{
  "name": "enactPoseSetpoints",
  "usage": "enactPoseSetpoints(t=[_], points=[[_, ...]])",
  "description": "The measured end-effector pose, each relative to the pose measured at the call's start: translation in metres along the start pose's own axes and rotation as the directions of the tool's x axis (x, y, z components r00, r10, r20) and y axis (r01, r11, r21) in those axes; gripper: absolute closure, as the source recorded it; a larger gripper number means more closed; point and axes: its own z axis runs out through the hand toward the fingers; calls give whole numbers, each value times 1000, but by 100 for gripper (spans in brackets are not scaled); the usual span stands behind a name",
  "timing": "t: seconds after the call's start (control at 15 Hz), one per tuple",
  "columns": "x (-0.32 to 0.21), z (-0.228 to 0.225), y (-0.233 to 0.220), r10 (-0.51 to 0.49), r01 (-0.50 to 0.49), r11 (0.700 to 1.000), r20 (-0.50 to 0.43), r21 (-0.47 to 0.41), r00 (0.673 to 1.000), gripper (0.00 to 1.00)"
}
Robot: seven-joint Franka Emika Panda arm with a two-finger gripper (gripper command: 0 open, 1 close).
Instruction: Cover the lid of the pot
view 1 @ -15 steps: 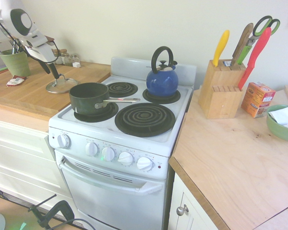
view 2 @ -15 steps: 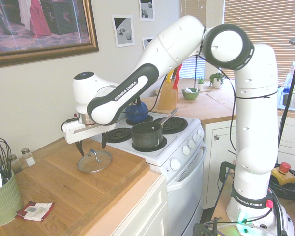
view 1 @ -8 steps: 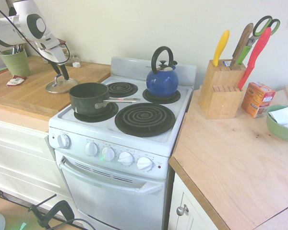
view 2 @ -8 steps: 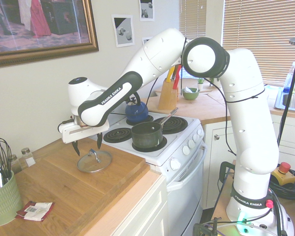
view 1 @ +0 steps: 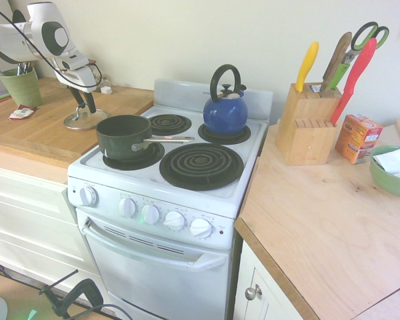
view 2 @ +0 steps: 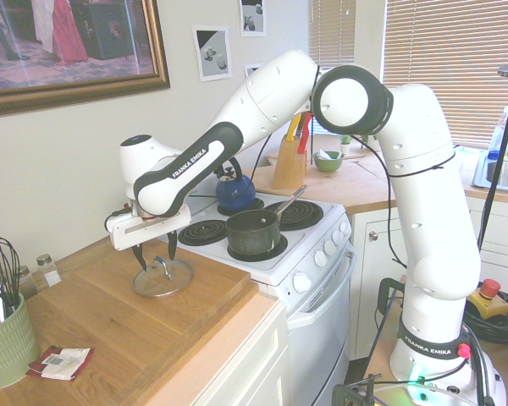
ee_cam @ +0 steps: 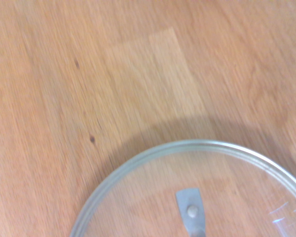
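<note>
The glass lid (view 1: 85, 121) (view 2: 162, 279) lies flat on the wooden counter (view 2: 110, 326) to the left of the stove, and its metal rim and handle fill the lower part of the wrist view (ee_cam: 153, 197). My gripper (view 1: 83, 101) (view 2: 156, 254) hangs open just above the lid, one finger on each side of its handle. The dark pot (view 1: 123, 135) (view 2: 252, 233) stands uncovered on the stove's front left burner, its silver handle pointing toward the middle of the stove.
A blue kettle (view 1: 225, 110) (view 2: 235, 191) sits on the back right burner. A green utensil cup (view 1: 20, 85) (view 2: 4, 342) and a small packet (view 2: 61, 362) lie on the left counter. A knife block (view 1: 307, 123), orange box (view 1: 358, 137) and green bowl (view 1: 393, 170) stand on the right counter.
My gripper has swung in over the lid and come down, so its open fingers now flank the lid's handle. The lid and the pot have not moved.
</note>
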Motion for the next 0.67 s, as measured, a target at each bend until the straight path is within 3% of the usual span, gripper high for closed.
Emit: enactPoseSetpoints(t=[0.67], points=[[-2, 3, 1, -36, 36, 999, 2, -15, 999, 100]])
